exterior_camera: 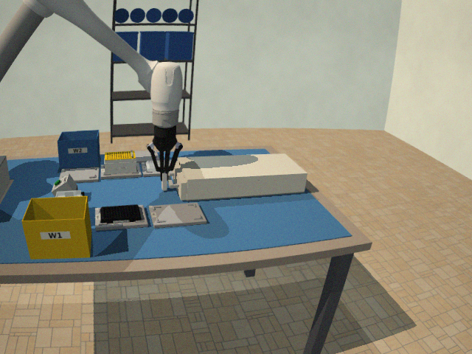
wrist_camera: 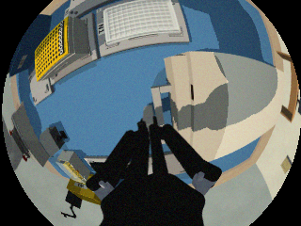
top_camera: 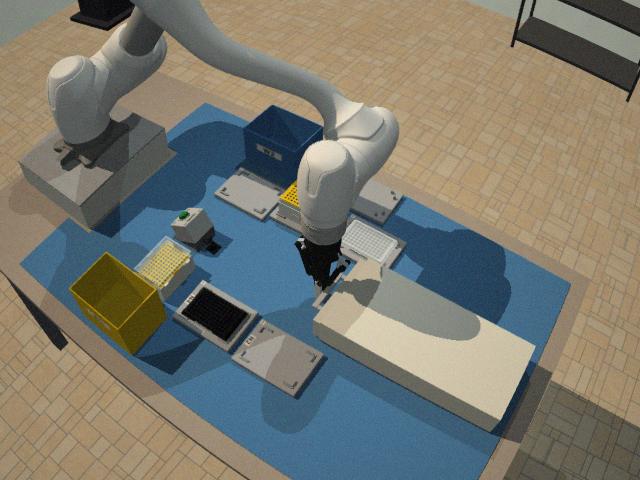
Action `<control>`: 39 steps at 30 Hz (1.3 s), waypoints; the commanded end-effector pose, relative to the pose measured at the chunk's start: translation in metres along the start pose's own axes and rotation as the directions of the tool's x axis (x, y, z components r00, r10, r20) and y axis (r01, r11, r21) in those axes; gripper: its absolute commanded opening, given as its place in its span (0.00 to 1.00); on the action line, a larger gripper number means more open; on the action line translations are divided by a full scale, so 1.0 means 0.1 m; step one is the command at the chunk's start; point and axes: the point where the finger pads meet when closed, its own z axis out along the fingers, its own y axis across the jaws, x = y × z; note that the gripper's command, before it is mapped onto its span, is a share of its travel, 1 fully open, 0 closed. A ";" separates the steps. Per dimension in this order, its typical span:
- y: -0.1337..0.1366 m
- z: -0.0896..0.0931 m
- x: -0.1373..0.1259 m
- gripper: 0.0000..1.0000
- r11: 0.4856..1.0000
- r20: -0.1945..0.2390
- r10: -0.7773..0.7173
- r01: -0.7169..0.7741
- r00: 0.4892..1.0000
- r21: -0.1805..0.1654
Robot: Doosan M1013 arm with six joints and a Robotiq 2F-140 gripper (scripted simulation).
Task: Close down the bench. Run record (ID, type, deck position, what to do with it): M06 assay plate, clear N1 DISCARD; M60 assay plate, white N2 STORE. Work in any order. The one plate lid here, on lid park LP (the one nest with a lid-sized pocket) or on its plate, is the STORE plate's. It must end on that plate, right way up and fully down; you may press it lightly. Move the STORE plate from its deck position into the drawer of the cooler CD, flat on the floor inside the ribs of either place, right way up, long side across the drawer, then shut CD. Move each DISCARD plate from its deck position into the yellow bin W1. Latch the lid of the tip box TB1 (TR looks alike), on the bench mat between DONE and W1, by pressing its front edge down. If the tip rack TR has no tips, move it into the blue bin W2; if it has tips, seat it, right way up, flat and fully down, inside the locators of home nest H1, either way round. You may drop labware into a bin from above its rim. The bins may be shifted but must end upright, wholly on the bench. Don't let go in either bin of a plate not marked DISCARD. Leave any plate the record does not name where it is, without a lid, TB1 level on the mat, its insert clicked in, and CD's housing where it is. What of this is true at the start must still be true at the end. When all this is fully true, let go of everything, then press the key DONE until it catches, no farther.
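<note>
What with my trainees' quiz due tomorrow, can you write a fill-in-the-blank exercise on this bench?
The gripper is ___ and holds nothing.
The yellow bin bears the label ___.
The button on the small grey box is ___ in colour.
Missing words: shut; W1; green.

Bench: tan top under a blue mat. On the mat: cream cooler; black claw with pale fingertips at the cooler's end; white grid-patterned plate beside the cooler; black plate on a grey tray; yellow bin; dark blue bin; yellow-topped rack; grey box with green key.
</note>
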 end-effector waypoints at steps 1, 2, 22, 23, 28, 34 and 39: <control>0.01 0.00 0.00 0.00 1.000 0.000 0.000 0.000 1.000 -0.002; 0.01 0.00 0.00 0.00 1.000 0.000 0.000 0.000 1.000 -0.002; -0.23 0.00 0.00 0.00 1.000 0.000 0.000 0.000 1.000 -0.002; -0.24 0.00 0.00 0.00 1.000 0.000 0.000 0.000 1.000 -0.002; -0.28 0.00 0.00 0.00 1.000 0.000 0.000 0.000 1.000 -0.002; -0.36 0.00 0.00 0.00 1.000 0.000 0.000 0.000 1.000 -0.002; -0.43 0.00 0.00 0.00 1.000 0.000 0.000 0.000 1.000 -0.002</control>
